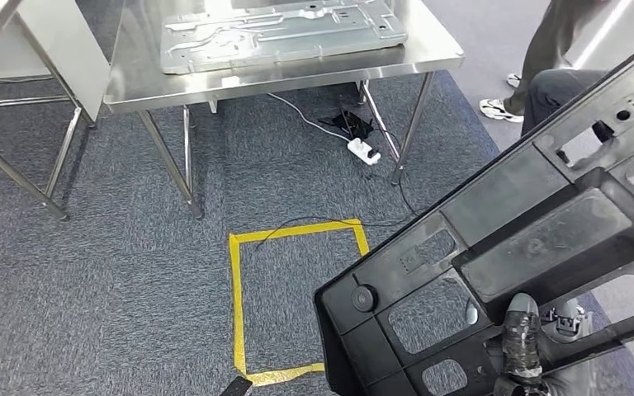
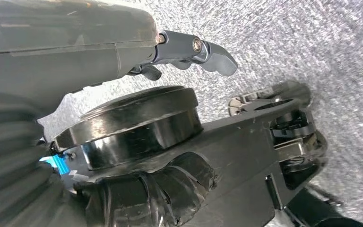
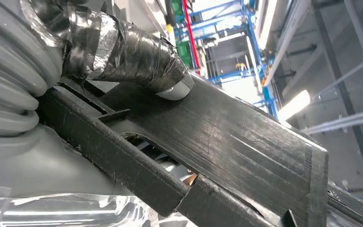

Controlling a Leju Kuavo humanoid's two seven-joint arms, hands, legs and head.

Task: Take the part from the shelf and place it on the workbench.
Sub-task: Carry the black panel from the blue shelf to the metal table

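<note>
- The right hand (image 1: 522, 334), its thumb wrapped in shiny tape, grasps the lower edge of the black plastic part (image 1: 495, 256) at the near right of the head view; the part is carried tilted, rising from the lower middle of the picture toward the upper right corner.
- The right wrist view shows the grip close up: the taped thumb (image 3: 137, 56) presses on the flat scratched face of the black part (image 3: 236, 142), with fingers under its edge seen through a slot.
- The left wrist view shows the left hand (image 2: 189, 52) over the carpet, its grey fingers (image 2: 217, 59) curved loosely with nothing between them; it is released.
- On the grey carpet (image 1: 115, 272) just left of the part lies a square outline of yellow tape (image 1: 236, 305); the part's lower corner covers the square's right side.
- A dark cable (image 1: 305, 221) crosses the top of the tape square.
- Farther on stands the stainless workbench (image 1: 297, 70), well apart from the part.
- On the bench top lies a pressed grey metal panel (image 1: 281, 33).
- Under the bench, a white power strip (image 1: 363, 151) lies on the carpet.
- At far left stands a second steel table (image 1: 41, 49).
- At far right, beyond the part, a person's legs and white shoe (image 1: 499, 110) are seen.
</note>
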